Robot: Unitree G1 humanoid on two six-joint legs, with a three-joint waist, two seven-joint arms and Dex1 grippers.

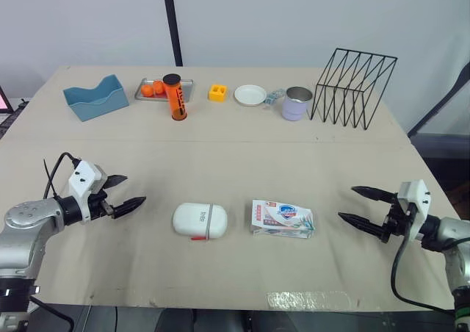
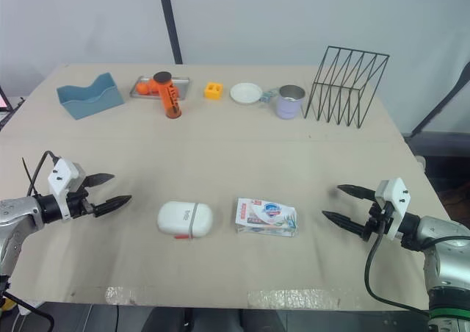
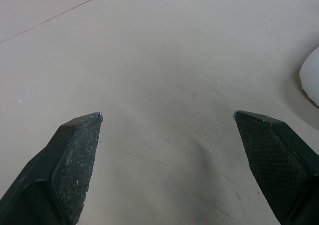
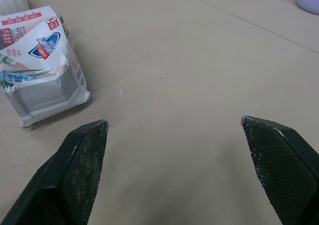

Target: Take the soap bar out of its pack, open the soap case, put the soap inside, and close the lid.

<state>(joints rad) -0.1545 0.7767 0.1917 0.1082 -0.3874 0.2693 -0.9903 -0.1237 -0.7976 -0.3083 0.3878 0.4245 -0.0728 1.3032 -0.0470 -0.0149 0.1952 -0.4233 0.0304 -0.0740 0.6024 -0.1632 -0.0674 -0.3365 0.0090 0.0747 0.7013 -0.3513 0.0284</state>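
Both grippers are hanging low over the table [image 1: 242, 163] with nothing in them. The left gripper [image 1: 134, 189] is sitting with its fingers spread wide, and the right gripper [image 1: 346, 203] is doing the same.

The soap pack [image 1: 283, 218] is lying flat a little way ahead of the right gripper's tips and looks unopened to me. The soap case [image 1: 199, 220] is resting with its lid shut between that pack and the left gripper.

What I'm worrying about is that wrapper looking slick. If one gripper goes pinching it while nothing's bracing it, I'm guessing it just skids across the table, or the bar squirts out and slides off. Same deal with the rounded case when prying the lid.

Well beyond both grippers:
- The blue bin [image 1: 95, 98] looks empty.
- The metal tray [image 1: 185, 87] is holding some orange pieces, with an orange canister [image 1: 176, 100] standing at it.
- The white dish [image 1: 250, 95] has nothing on it.
- I can't tell what's in the purple cup [image 1: 297, 104].
- The wire rack [image 1: 352, 87] is holding nothing.
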